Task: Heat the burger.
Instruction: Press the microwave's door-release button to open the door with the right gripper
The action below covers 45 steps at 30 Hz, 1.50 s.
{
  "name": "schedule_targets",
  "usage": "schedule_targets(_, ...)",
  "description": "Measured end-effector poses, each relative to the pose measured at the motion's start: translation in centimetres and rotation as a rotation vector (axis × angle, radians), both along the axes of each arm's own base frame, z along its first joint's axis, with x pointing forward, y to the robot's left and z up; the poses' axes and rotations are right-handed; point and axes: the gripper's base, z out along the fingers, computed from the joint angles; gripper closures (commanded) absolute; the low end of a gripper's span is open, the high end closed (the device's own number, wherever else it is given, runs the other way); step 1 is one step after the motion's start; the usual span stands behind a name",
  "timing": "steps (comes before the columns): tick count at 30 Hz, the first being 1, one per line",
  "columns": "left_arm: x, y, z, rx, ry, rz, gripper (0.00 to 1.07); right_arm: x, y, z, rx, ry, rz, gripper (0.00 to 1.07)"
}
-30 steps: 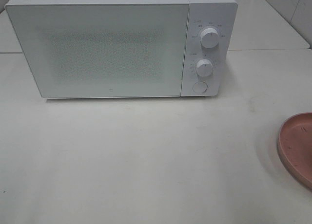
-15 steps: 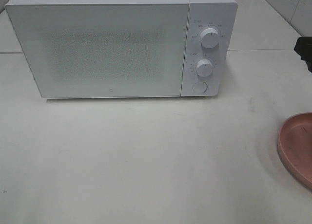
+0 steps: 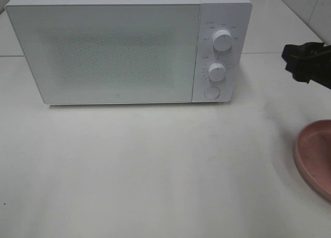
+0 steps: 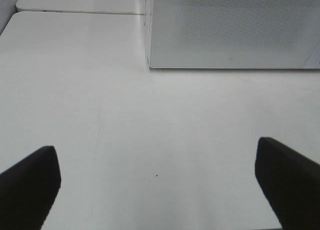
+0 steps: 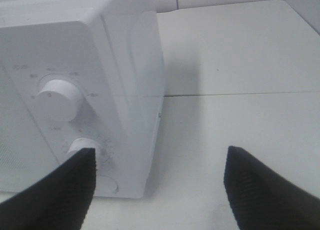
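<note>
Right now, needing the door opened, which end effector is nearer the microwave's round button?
Right. The right end effector hangs beside the round button; the left end effector faces the door at its opposite corner.

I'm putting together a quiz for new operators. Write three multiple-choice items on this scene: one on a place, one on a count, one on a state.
1. Where is the pink plate?
A) on the table, right of the microwave
B) on top of the microwave
C) inside the microwave

2. How many round knobs does the microwave have?
A) one
B) two
C) four

3. How is the microwave door?
A) wide open
B) taken off
C) shut

Answers:
1 A: the plate lies on the table at the right edge of the high view.
2 B: one knob sits above the other, over a flat button.
3 C: the door sits flush with the front.
</note>
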Motion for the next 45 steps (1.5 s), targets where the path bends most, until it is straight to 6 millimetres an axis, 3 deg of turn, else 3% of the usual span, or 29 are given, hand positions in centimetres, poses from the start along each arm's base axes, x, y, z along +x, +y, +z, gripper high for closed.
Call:
schedule_targets(5, 0.0, 0.0, 0.0, 0.000, 0.000, 0.000, 0.09, 0.3, 2.8, -1.6, -0.079, 0.018, 0.069, 0.36)
schedule_targets(20, 0.0, 0.0, 0.0, 0.000, 0.000, 0.000, 0.09, -0.6, 7.0, -3.2, -0.108, -0.022, 0.069, 0.36)
schedule_targets(30, 0.0, 0.0, 0.0, 0.000, 0.000, 0.000, 0.09, -2.6, 8.1, -5.0, -0.107, -0.096, -0.016, 0.36)
schedule_targets(37, 0.0, 0.0, 0.0, 0.000, 0.000, 0.000, 0.09, -3.5, 9.1, -7.5, -0.154, -0.008, -0.047, 0.36)
schedule_targets(45, 0.0, 0.0, 0.0, 0.000, 0.000, 0.000, 0.09, -3.9, 9.4, -8.3, -0.166, 0.023, -0.068, 0.36)
